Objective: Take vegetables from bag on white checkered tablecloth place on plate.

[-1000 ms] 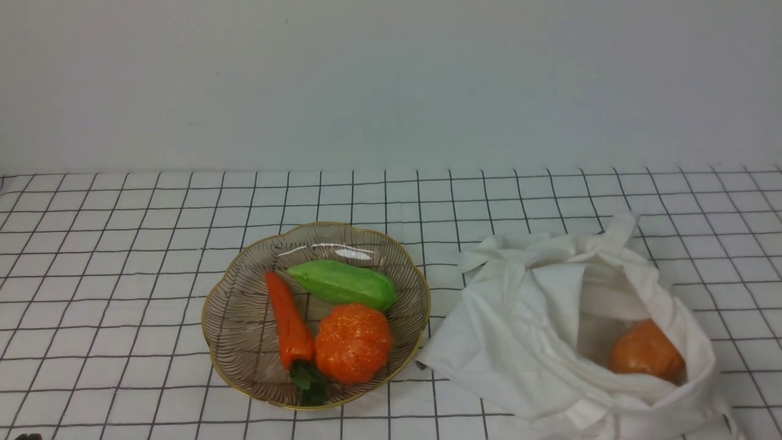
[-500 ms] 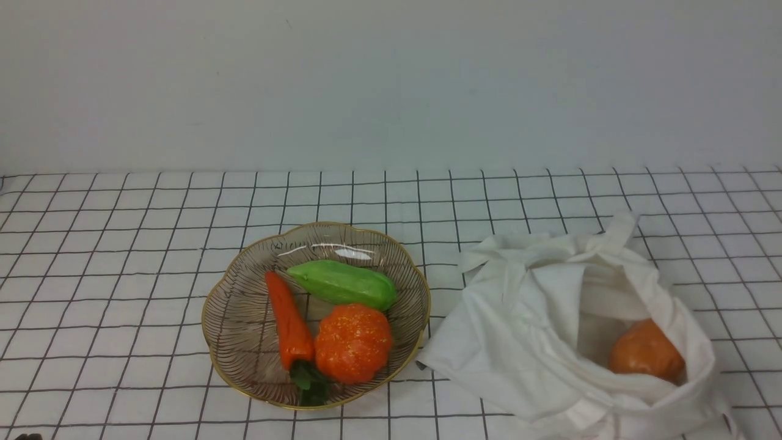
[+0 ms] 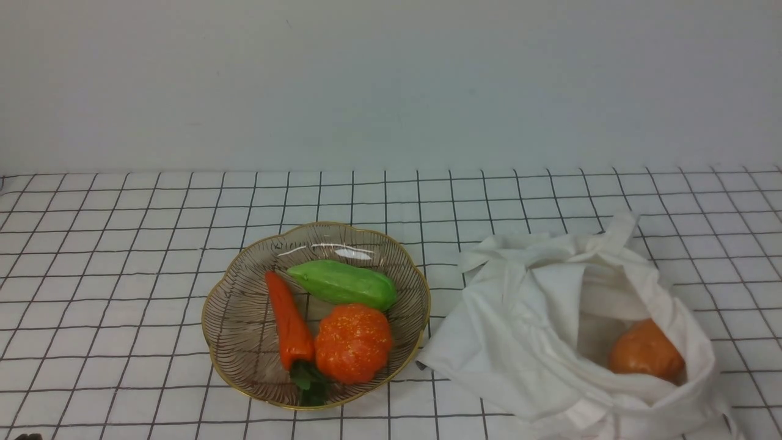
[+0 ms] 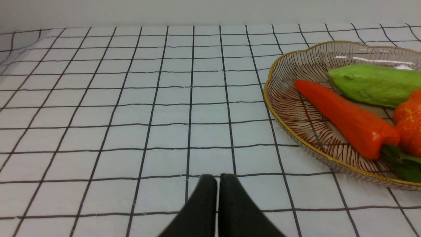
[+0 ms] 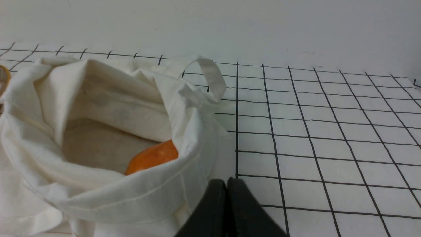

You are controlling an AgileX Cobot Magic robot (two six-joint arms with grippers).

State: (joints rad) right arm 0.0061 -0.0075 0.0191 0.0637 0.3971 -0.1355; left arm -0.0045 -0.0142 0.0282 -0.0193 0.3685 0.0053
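Front view | plate (image 3: 241, 360) left of bag (image 3: 519, 330), holding green gourd (image 3: 342, 283), carrot (image 3: 288, 322), orange pumpkin (image 3: 353, 342) | dull-orange vegetable (image 3: 646, 351) inside bag | left end effector (image 4: 217, 177) together, empty | right end effector (image 5: 226, 181) together, empty, beside bag | risk: soft rim may snag fingers.

Front overview; low, close wrist views

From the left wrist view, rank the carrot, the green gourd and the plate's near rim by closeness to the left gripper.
Measured from the left gripper, whose jaws are closed:
1. The plate: its gold near rim comes first, off to one side of the fingertips.
2. The carrot, lying inside the plate just past that rim.
3. The green gourd, beyond the carrot, deeper in the plate.
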